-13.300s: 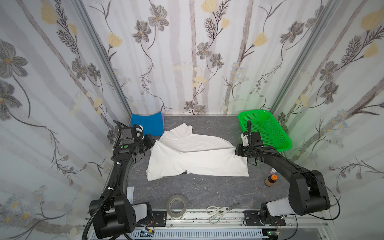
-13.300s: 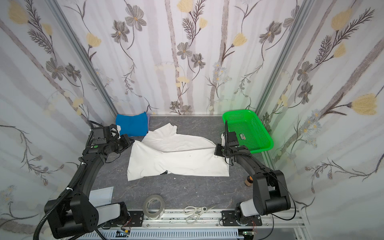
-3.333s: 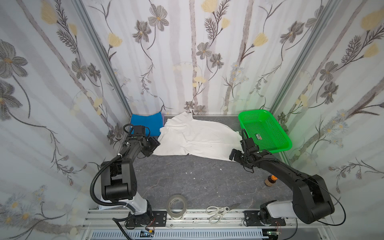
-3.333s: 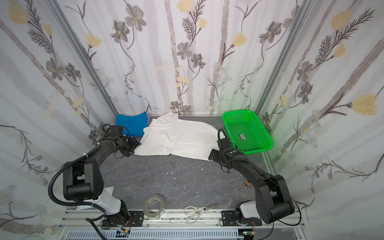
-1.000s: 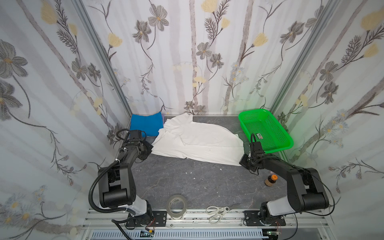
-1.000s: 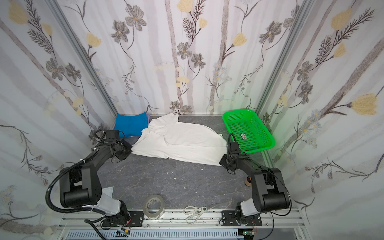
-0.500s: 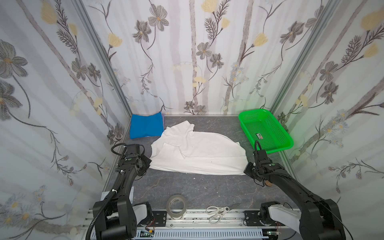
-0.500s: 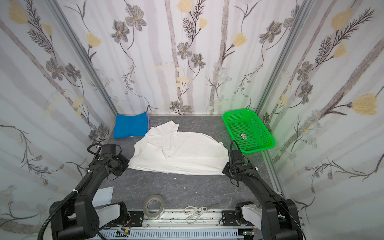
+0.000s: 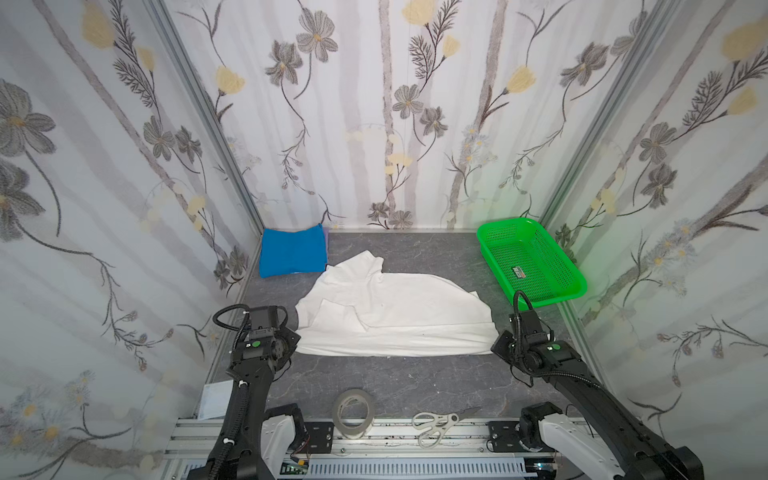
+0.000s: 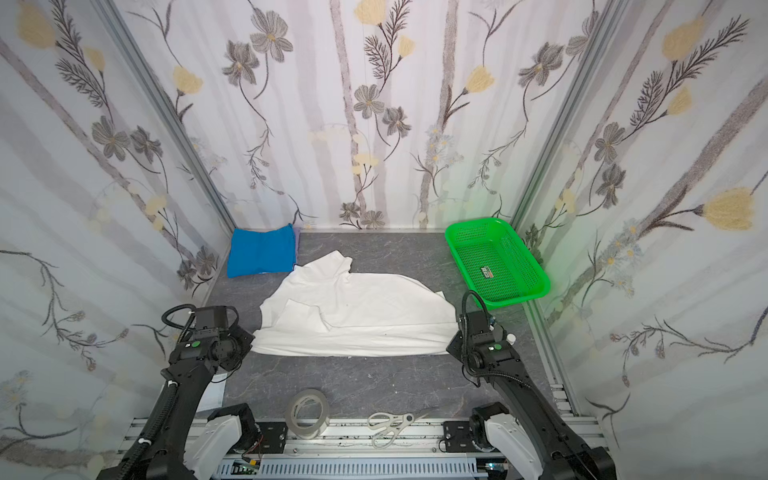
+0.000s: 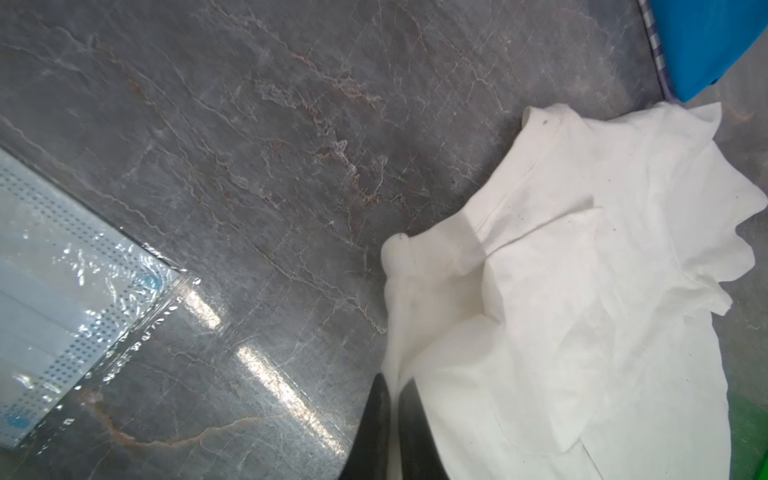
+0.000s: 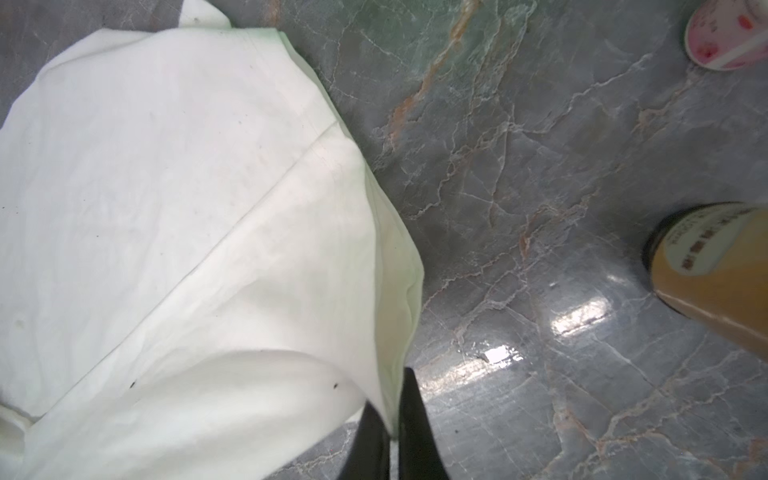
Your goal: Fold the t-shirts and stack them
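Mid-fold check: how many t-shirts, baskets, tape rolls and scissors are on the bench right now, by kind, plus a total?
T-shirts: 3 (white t-shirt, blue t-shirt, purple t-shirt)
Baskets: 1 (green basket)
Tape rolls: 1 (tape roll)
Scissors: 1 (scissors)
Total: 6
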You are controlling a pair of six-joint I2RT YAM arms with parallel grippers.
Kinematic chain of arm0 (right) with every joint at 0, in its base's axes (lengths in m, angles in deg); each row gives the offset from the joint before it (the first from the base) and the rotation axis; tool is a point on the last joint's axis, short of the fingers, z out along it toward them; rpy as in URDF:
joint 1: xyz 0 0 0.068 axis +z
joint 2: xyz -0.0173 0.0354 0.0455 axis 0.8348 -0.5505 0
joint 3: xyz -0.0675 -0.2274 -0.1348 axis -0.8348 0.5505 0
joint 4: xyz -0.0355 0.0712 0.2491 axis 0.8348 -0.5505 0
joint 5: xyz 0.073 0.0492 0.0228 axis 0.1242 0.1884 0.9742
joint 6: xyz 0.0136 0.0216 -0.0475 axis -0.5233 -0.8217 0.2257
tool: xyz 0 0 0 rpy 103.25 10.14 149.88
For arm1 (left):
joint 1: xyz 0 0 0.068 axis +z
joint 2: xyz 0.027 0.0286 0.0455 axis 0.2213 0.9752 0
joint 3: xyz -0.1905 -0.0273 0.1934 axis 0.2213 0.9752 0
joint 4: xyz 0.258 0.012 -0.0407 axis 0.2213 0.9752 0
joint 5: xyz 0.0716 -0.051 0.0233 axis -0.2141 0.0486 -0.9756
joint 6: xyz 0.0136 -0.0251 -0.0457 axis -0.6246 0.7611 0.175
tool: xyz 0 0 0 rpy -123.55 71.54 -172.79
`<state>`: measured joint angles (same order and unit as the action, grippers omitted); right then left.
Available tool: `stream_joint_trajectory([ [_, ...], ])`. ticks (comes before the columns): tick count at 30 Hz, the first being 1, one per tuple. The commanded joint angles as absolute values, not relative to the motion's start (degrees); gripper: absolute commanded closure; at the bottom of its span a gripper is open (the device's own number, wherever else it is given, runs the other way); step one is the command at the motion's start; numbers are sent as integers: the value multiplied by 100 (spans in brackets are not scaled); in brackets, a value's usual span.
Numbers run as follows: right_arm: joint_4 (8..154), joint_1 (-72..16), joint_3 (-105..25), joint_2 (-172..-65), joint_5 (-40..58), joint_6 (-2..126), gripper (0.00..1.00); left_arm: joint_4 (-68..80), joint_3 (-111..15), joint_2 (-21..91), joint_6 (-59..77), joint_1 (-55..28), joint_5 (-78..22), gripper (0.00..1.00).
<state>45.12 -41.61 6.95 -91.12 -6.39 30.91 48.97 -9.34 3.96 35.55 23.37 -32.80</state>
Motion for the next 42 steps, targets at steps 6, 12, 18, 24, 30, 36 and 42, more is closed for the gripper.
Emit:
stream_joint_trajectory([
  [6,4165,-4148,100,-8937,-1219,3069,44,5421,-1532,207,3541,2342,-3505,25],
  [12,3962,-4183,-867,-9334,-1572,3542,0,5339,-2251,498,3291,2341,-3384,0],
  [18,4513,-4192,-1359,-10374,-1034,4002,0,4147,-2545,1433,3083,2317,-2205,0],
  [24,5188,-4158,-2094,-11882,-620,4338,0,3701,-3164,2834,2862,2022,-1780,0],
  [30,5163,-4189,-3494,-13789,-601,4606,10,3326,-3434,3613,2896,1846,-1634,0],
  [36,5131,-4354,-4346,-14797,-812,4159,34,3282,-3318,3574,2824,1789,-1693,0],
  [42,5150,-4368,-4601,-15338,-766,3783,45,3312,-3307,3576,2761,1797,-1707,0],
])
